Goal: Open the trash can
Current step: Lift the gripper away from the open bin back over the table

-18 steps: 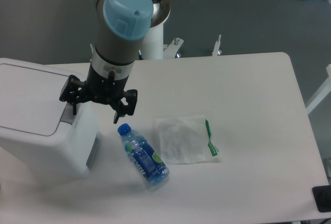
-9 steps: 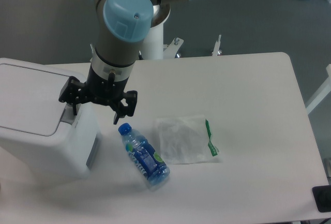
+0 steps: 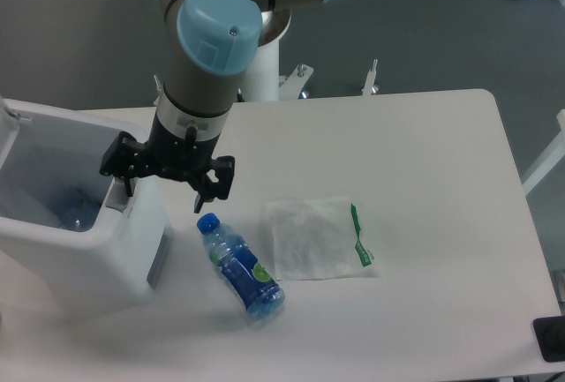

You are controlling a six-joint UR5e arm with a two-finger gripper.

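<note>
While pincer spread: one trash can, one bottle.

Nothing here can actually be read. The bottle lying just below and right of the gripper has a blue label with a green patch on it, but any lettering is too small and blurred to make out. Further right of the gripper, the clear plastic bag has a green strip along its edge with no legible print. The trash can under the gripper's left side shows no markings
</note>
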